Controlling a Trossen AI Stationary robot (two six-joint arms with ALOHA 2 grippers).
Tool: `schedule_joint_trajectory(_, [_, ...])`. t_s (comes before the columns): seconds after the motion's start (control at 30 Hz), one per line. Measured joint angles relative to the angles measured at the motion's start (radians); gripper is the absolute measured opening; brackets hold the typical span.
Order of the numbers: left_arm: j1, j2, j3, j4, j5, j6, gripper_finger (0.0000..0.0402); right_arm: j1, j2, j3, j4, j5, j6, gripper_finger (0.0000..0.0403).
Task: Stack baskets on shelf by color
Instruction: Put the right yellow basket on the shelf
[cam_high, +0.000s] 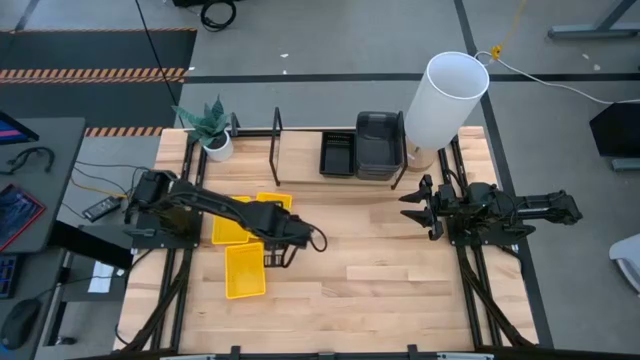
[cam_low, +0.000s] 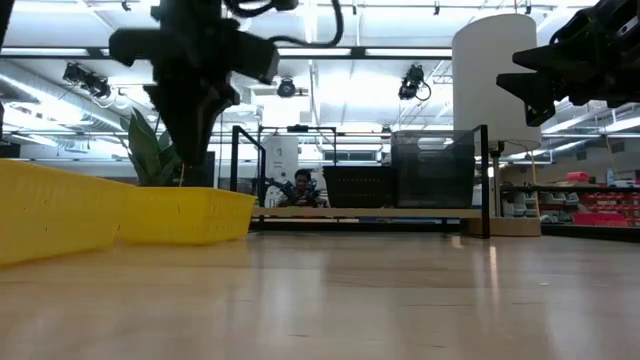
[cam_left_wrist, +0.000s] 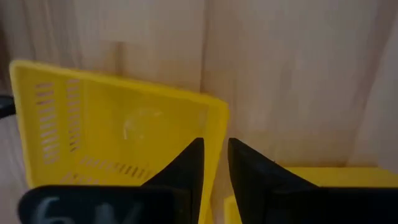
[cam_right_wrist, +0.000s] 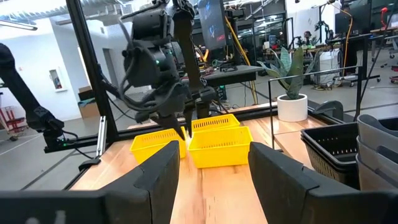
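Yellow baskets lie on the table's left half: one nearer, the others just beyond it. My left gripper points down over the right-hand far basket's near end wall, close to a corner. It is open by a narrow gap, one finger over the inside and one over the outside. Black baskets and dark grey ones sit stacked in the shelf at the far edge. My right gripper waits open at the right, level, touching nothing. My left gripper stands astride the right-hand far yellow basket's end wall, coming from above with its fingers across the rim. I cannot tell whether either finger touches the wall. The basket rests flat on the table.
A tall white cylinder stands at the shelf's right end. A potted plant stands at the far left corner. Bare wood stretches across the middle and near right of the table. A person sits in the room far behind.
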Motion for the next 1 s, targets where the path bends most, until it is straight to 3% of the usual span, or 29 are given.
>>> schedule_joint_trajectory(0.13, [0.0, -0.006, -0.077, 0.05, -0.002, -0.041, 0.0088, 0.0, 0.0, 0.0, 0.0, 0.0, 0.0, 0.0197])
schedule_joint_trajectory(0.4, [-0.008, -0.008, -0.188, 0.133, -0.001, -0.066, 0.0147, 0.0, 0.0, 0.0, 0.0, 0.0, 0.0, 0.0197])
schedule_joint_trajectory(0.5, [-0.008, -0.008, -0.221, 0.163, -0.008, -0.071, 0.0149, 0.0, 0.0, 0.0, 0.0, 0.0, 0.0, 0.0197])
schedule_joint_trajectory(0.67, [-0.008, -0.008, -0.231, 0.182, -0.01, -0.073, 0.0108, 0.0, 0.0, 0.0, 0.0, 0.0, 0.0, 0.0197])
schedule_joint_trajectory(0.83, [-0.008, -0.008, -0.185, 0.197, -0.012, -0.083, 0.0017, 0.0, 0.0, 0.0, 0.0, 0.0, 0.0, 0.0197])
schedule_joint_trajectory(1.0, [-0.008, -0.007, -0.093, 0.204, 0.037, -0.069, 0.0014, 0.0, 0.0, 0.0, 0.0, 0.0, 0.0, 0.0197])
